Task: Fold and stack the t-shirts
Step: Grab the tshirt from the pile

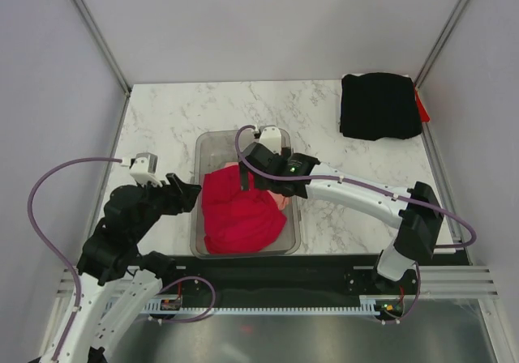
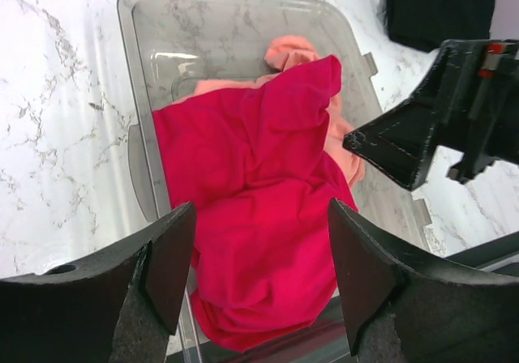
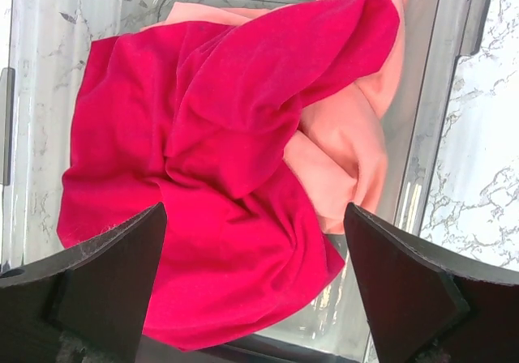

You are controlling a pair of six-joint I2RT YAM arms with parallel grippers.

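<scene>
Soft, matt cloth in the crimson red t-shirt (image 3: pixel 203 185), rumpled and without sheen; likewise in the salmon-pink t-shirt (image 3: pixel 349 152) and the black t-shirt (image 1: pixel 379 105). Clear, smooth, glossy plastic for the bin (image 2: pixel 243 23), with bright glints on its walls. Smooth white marble pattern with grey veins on the table (image 1: pixel 162 120). Matt black, grainy plastic on the fingers (image 2: pixel 166 274) of the left gripper (image 2: pixel 261 217) and on the right gripper (image 3: pixel 255 217). Smooth white shell on the right arm (image 1: pixel 357 193); pale ribbed metal along the front rail (image 1: pixel 454 278).

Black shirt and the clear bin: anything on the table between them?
No. The top external view shows only bare marble table between the black shirt and the clear bin.
</scene>
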